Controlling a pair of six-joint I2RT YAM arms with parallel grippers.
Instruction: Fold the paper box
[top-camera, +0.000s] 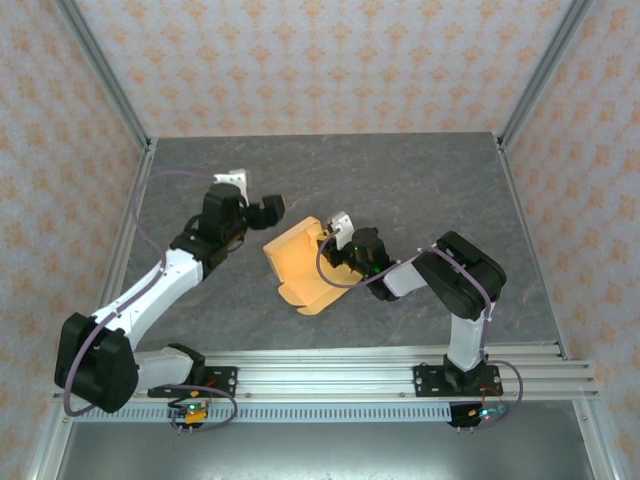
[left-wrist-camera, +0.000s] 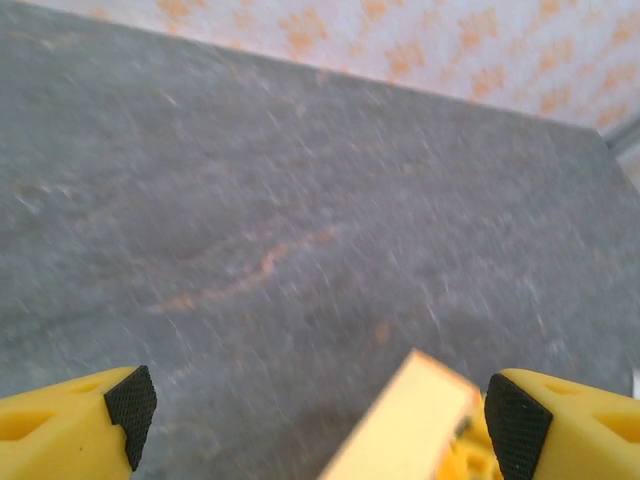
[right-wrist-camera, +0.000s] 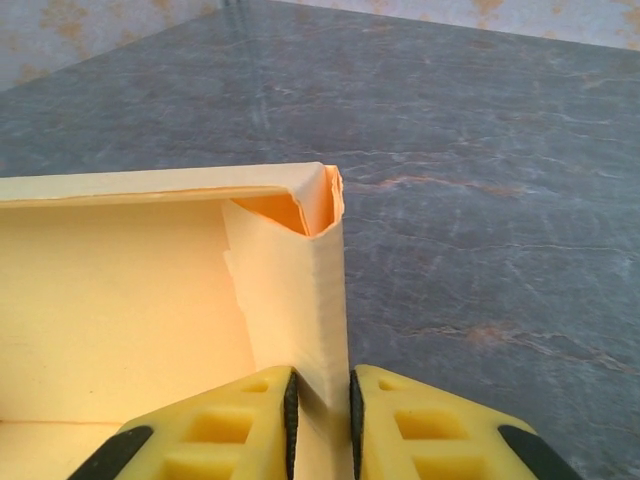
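Note:
The paper box (top-camera: 300, 265) is a light orange-tan cardboard tray, partly folded, lying on the grey table between the two arms. My right gripper (top-camera: 333, 240) is at its right wall. In the right wrist view the folded side wall (right-wrist-camera: 300, 290) stands upright between the yellow fingers (right-wrist-camera: 250, 420), and my right gripper (right-wrist-camera: 320, 400) is shut on it just below the crumpled corner. My left gripper (top-camera: 272, 212) hovers open just beyond the box's far left corner. In the left wrist view a box edge (left-wrist-camera: 410, 420) pokes up near the right finger (left-wrist-camera: 515, 425), with my left gripper (left-wrist-camera: 320, 410) not touching it.
The grey stone-patterned tabletop (top-camera: 400, 180) lies all around the box. Metal frame posts (top-camera: 120, 110) and patterned walls close it in on three sides. A rail (top-camera: 350, 375) with both arm bases runs along the near edge.

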